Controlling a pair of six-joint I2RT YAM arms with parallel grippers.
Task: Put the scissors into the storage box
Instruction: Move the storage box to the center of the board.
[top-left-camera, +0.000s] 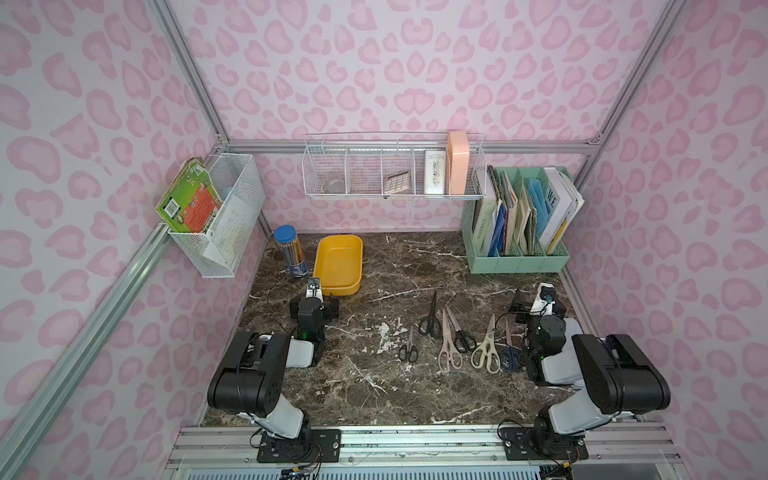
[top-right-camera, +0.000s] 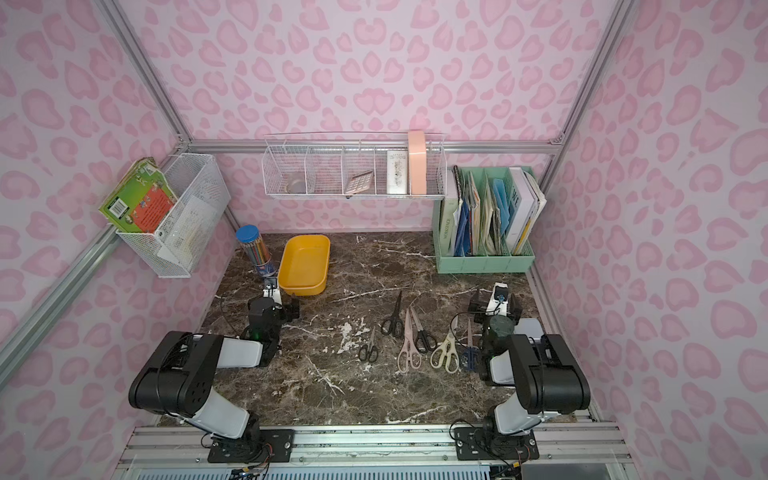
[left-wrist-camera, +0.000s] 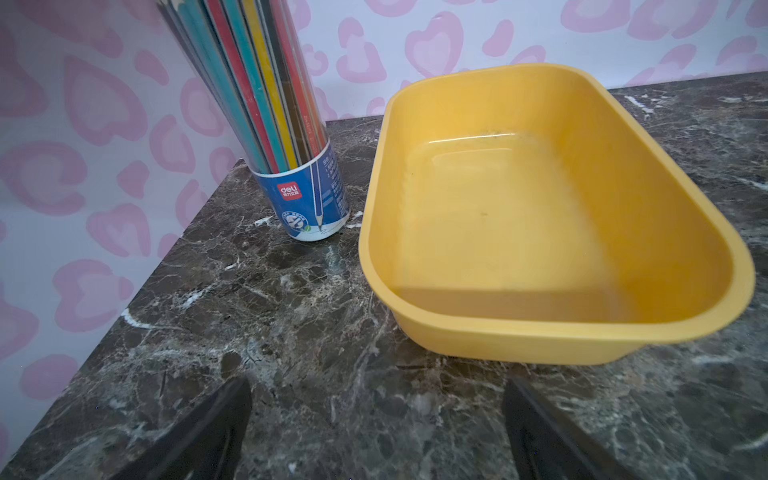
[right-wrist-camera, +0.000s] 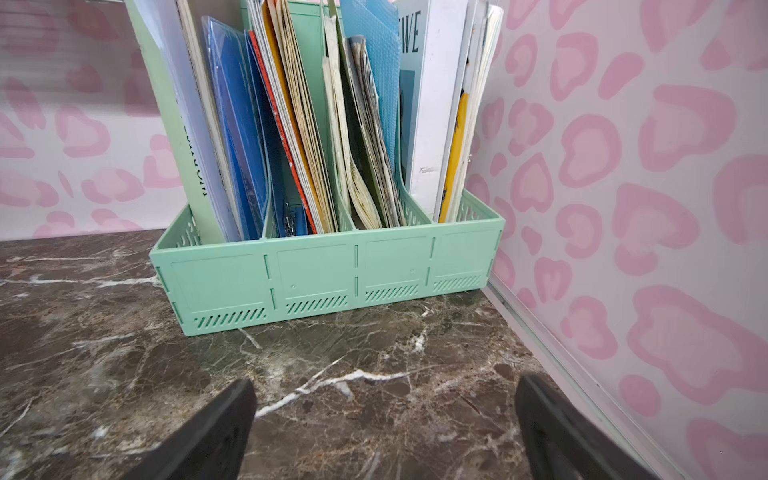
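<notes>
Several pairs of scissors lie in a row on the marble table, right of centre, in both top views: a large black pair (top-left-camera: 430, 321), a small black pair (top-left-camera: 408, 350), a pale pink pair (top-left-camera: 448, 347), another black pair (top-left-camera: 464, 334), cream shears (top-left-camera: 486, 351) and a dark blue pair (top-left-camera: 510, 355) beside the right arm. The yellow storage box (top-left-camera: 337, 266) (left-wrist-camera: 582, 332) stands empty at the back left. My left gripper (top-left-camera: 314, 296) (left-wrist-camera: 378, 395) is open just short of the box's near wall. My right gripper (top-left-camera: 540, 298) (right-wrist-camera: 384, 395) is open over bare marble, facing the back right corner.
A blue-capped tube of coloured pencils (top-left-camera: 289, 251) (left-wrist-camera: 299, 195) stands left of the box. A mint-green file organizer (top-left-camera: 519, 259) (right-wrist-camera: 328, 286) full of folders fills the back right corner. White wire baskets (top-left-camera: 395, 172) (top-left-camera: 220, 220) hang on the back and left walls.
</notes>
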